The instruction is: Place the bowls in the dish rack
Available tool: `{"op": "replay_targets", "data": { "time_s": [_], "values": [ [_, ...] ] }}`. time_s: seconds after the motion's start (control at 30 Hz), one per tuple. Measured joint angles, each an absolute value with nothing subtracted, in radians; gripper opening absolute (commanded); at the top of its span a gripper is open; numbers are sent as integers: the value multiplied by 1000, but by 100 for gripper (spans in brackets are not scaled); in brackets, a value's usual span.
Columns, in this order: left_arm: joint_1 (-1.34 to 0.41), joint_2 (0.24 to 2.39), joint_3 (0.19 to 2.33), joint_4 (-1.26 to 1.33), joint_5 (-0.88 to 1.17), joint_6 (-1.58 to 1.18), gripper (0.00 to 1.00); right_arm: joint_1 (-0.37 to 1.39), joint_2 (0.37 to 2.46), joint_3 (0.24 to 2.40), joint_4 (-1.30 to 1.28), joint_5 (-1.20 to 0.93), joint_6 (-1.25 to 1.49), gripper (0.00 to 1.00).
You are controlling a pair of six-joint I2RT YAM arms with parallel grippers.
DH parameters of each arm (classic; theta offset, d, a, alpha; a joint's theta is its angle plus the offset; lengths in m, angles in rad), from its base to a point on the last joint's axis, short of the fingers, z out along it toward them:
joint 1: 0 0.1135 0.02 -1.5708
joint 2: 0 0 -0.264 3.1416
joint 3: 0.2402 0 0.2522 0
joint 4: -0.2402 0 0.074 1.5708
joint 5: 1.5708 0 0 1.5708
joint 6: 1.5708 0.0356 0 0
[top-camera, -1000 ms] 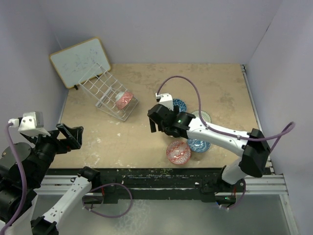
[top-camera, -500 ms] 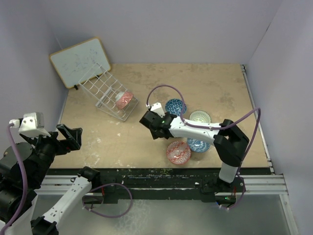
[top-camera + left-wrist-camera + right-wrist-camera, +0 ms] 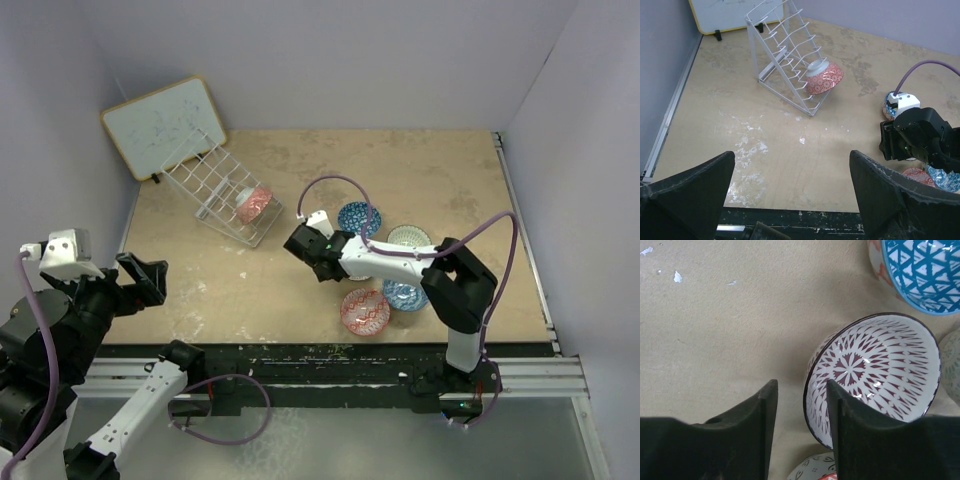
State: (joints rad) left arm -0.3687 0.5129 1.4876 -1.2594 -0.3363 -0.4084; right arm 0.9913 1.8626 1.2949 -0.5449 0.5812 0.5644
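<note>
The white wire dish rack [image 3: 213,190] stands tilted at the back left and holds one red bowl [image 3: 253,204]; both show in the left wrist view, rack [image 3: 782,55] and bowl [image 3: 824,78]. My right gripper [image 3: 801,386] is open, low over a cream bowl with a maroon star pattern [image 3: 875,367]. One finger is inside its near rim and one outside, with a gap left. In the top view the gripper [image 3: 320,260] hides that bowl. Around it lie a blue bowl [image 3: 358,217], a cream bowl [image 3: 408,238], another blue bowl [image 3: 405,296] and a red bowl [image 3: 365,311]. My left gripper [image 3: 791,155] is open and empty, high over the front left.
A wood-framed whiteboard [image 3: 160,125] leans at the back left behind the rack. Purple walls close in the left, back and right. The right arm's cable [image 3: 335,190] loops above the bowls. The table's front edge [image 3: 790,212] lies below the left gripper.
My right gripper has moved down to the maroon-patterned bowl, and its elbow has folded in toward the bowls. The left arm and the rack have not moved.
</note>
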Motion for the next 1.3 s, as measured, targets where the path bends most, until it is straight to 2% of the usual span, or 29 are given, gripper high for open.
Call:
{"op": "replay_targets", "data": {
  "time_s": [0.07,0.33,0.63,0.93,1.1,1.2,1.3],
  "values": [
    [-369,513,1485,-1259,-339,-408,99,987,1863,1296,-544,582,559,35],
    [-369,513,1474,-1259,-345,-408,99,979,1863,1299,-543,585,557,35],
    [-369,509,1473,-1259,-345,-409,99,974,1863,1299,-543,585,553,21],
    [-369,496,1473,-1260,-345,-409,99,968,1866,1299,-543,585,550,23],
    [-369,488,1473,-1263,-345,-409,99,968,1876,1299,-544,585,550,14],
    [-369,484,1473,-1267,-346,-409,99,967,1882,1300,-546,586,550,0],
    [-369,476,1473,-1273,-347,-409,99,967,1884,1302,-550,592,550,0]
  ]
}}
